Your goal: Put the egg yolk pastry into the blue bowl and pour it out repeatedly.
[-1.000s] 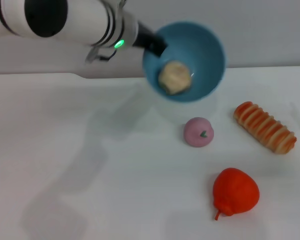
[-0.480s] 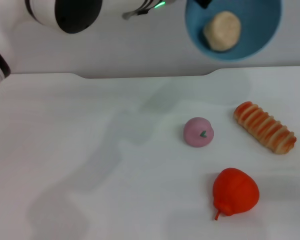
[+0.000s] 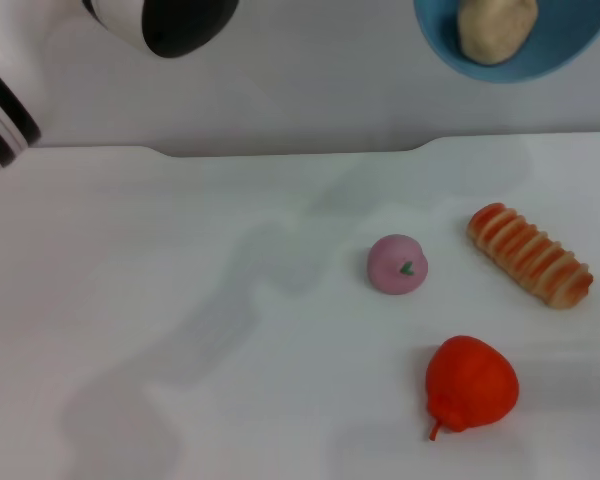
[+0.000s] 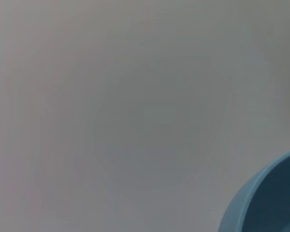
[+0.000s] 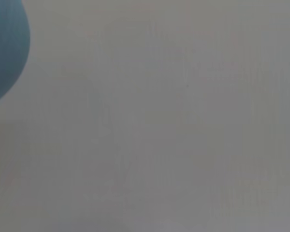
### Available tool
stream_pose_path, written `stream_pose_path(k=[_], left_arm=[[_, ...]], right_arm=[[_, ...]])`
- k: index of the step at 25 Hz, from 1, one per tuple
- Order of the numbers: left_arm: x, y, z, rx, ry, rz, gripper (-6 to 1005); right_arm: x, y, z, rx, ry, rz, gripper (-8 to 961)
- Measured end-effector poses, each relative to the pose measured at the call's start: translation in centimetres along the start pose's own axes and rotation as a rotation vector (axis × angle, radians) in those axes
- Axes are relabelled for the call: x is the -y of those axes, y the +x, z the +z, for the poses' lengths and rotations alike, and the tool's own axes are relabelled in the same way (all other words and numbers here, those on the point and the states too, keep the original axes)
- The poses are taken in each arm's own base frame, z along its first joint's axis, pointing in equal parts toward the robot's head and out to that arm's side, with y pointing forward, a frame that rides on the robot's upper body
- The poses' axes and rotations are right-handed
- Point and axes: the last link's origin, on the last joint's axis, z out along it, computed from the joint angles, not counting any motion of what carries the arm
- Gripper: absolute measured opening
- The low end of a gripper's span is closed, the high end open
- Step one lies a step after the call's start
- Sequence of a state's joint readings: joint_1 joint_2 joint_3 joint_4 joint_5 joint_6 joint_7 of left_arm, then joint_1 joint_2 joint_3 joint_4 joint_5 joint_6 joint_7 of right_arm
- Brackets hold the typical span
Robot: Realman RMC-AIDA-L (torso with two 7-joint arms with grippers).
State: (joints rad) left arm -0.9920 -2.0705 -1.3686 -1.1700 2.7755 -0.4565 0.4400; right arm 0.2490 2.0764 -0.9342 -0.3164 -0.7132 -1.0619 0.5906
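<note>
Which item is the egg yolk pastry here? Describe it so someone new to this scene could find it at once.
Look at the top right of the head view, where the blue bowl is held up above the white table. The egg yolk pastry is the pale beige lump inside it. Unlike the pink ball, striped bread roll and red fruit, it is not on the table.

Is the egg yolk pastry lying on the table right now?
No, the egg yolk pastry sits inside the raised blue bowl, above the table.
</note>
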Motion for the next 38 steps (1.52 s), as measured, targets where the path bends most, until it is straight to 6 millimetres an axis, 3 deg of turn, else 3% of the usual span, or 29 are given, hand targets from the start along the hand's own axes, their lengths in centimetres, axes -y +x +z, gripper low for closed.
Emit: stream_pose_path(k=[13, 24, 29, 38], left_arm=[[-1.9, 3.5, -0.8, -0.148, 0.024, 0.222, -1], [-4.9, 1.8, -2.0, -0.335, 0.047, 0.226, 0], [-7.3, 1.7, -3.3, -0.453, 0.039, 0.243, 0], [-9.3, 2.2, -3.4, -0.481, -0.013, 0.265, 0]], right_arm=[[-0.2, -0.1, 0.3, 0.004, -0.008, 0.001, 547], [-0.5, -0.3, 0.3, 0.018, -0.020, 0.004, 541], [-0.6, -0.5, 0.4, 0.028, -0.026, 0.003, 539], [-0.5, -0.5, 0.4, 0.030, -0.023, 0.004, 534]])
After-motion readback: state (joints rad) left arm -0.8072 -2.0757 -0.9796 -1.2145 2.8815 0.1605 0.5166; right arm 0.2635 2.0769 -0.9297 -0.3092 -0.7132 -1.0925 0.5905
